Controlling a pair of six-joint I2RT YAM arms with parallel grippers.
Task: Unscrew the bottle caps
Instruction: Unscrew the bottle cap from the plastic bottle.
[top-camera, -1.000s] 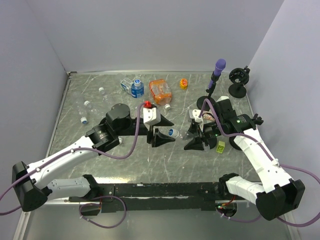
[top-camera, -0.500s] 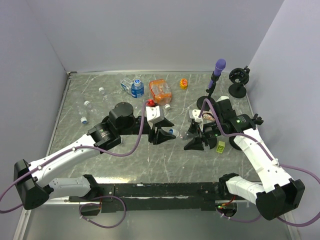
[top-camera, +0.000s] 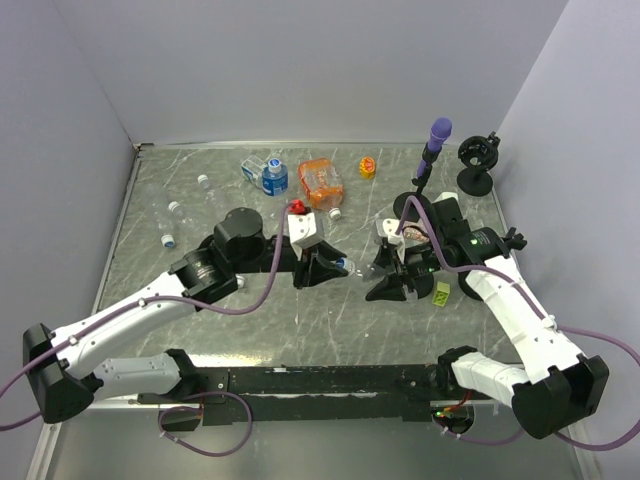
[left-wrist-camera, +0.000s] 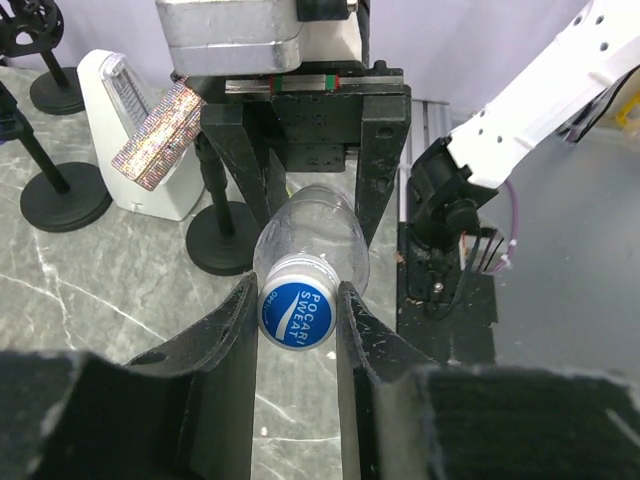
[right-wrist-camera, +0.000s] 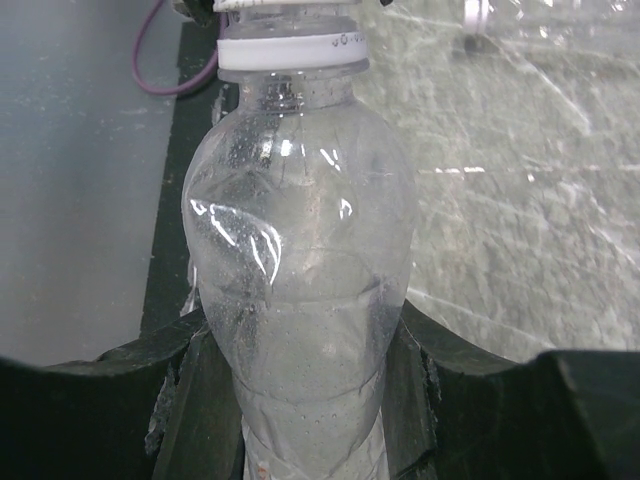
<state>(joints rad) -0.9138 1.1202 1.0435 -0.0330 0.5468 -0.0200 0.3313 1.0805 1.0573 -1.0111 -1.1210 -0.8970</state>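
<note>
A clear plastic bottle (right-wrist-camera: 300, 270) lies level above the table, and my right gripper (right-wrist-camera: 300, 335) is shut on its body. Its neck points left toward my left arm. The bottle cap (left-wrist-camera: 296, 312), blue with white lettering, faces the left wrist camera. My left gripper (left-wrist-camera: 296, 290) is shut on that cap, with a finger pressed on each side. From above, the left gripper (top-camera: 330, 266) and the right gripper (top-camera: 385, 272) face each other at mid-table, with the cap (top-camera: 345, 265) between them.
Several other bottles lie at the back: a blue-labelled one (top-camera: 272, 175), an orange one (top-camera: 320, 182) and small clear ones (top-camera: 175, 208). A purple-topped stand (top-camera: 432, 150) and a black stand (top-camera: 476, 160) are at the back right. A green block (top-camera: 441, 293) lies by the right arm.
My left gripper has stayed at the cap and its jaws have closed from wide apart onto the cap's sides. The right gripper has held the bottle still.
</note>
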